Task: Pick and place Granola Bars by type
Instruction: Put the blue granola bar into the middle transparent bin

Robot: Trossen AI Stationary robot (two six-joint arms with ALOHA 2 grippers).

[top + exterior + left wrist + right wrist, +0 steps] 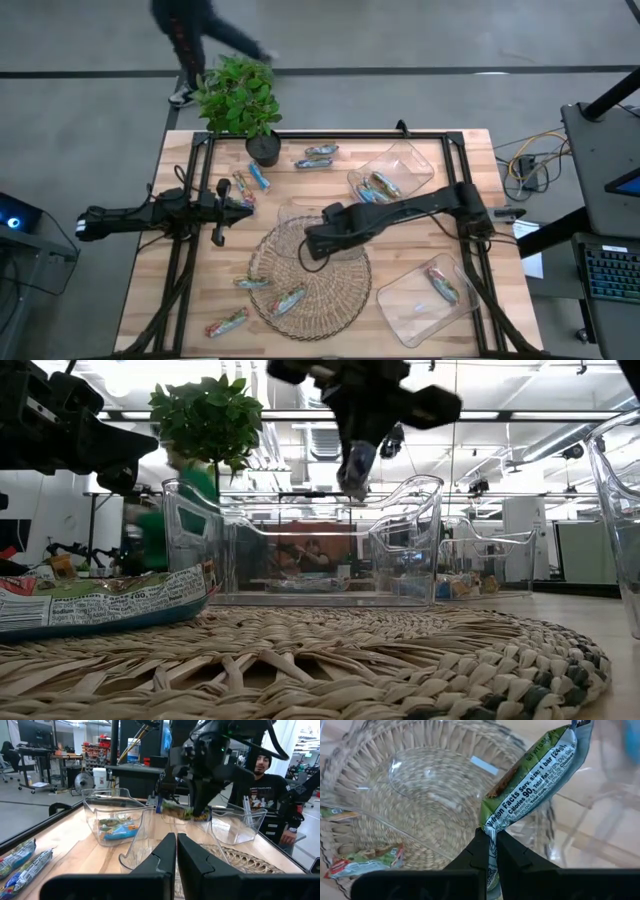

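My right gripper (312, 245) hangs over the round wicker mat (310, 290) and the clear middle tray (297, 213), shut on a green-silver granola bar (535, 785). The bar also shows in the left wrist view (182, 812) and the low view (358, 465). My left gripper (176, 851) is shut and empty at the table's left (245, 205). Loose bars lie on the mat (288, 298), beside it (228, 322), and at the far side (320, 152). Other bars lie in the far right tray (380, 187) and the near right tray (443, 285). My right gripper pinches the bar partway along its body between its two fingers. The rest of the bar sticks out on both sides of the fingers. The bar is lifted clear, above the mat and the middle tray.
A potted plant (245, 100) stands at the table's far edge. Two bars (250, 182) lie near my left gripper. A black frame (440, 135) runs round the table. A person (190, 40) walks beyond the far edge; another person (262, 780) sits behind the table.
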